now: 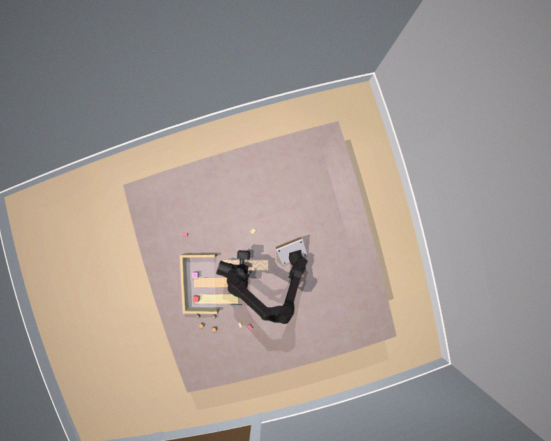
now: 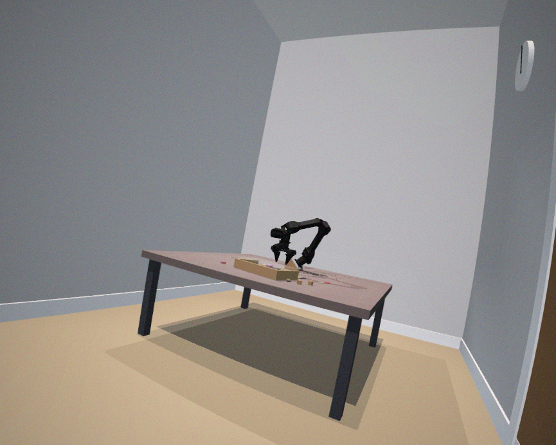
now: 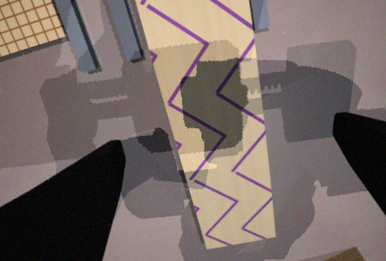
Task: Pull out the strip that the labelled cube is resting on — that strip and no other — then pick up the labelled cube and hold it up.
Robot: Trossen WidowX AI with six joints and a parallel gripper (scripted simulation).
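Note:
The strip with purple zigzags [image 1: 260,264] [image 3: 228,8] lies on the table and reaches out past the ends of the blue rails. My gripper [image 2: 281,262] [image 3: 227,137] is open and empty above it, one finger on each side in the wrist view. The arm hides the strip's inner part in the overhead view, so whatever stands there cannot be seen. A pink cube with a mark [image 1: 195,274] sits inside the tray beside the inner end of the grid strip [image 1: 209,282] [image 3: 23,8]. A red cube [image 1: 195,298] rests on the inner end of the yellow lined strip [image 1: 221,299].
The wooden tray [image 1: 184,284] [image 2: 256,269] has walls on three sides and opens toward the arm's base plate [image 1: 290,251]. Blue rails [image 3: 73,25] [image 3: 122,17] [image 3: 258,6] flank the strips. Loose blocks lie outside, including a red one [image 1: 185,234], a tan one [image 1: 252,231] and an orange one [image 1: 213,329].

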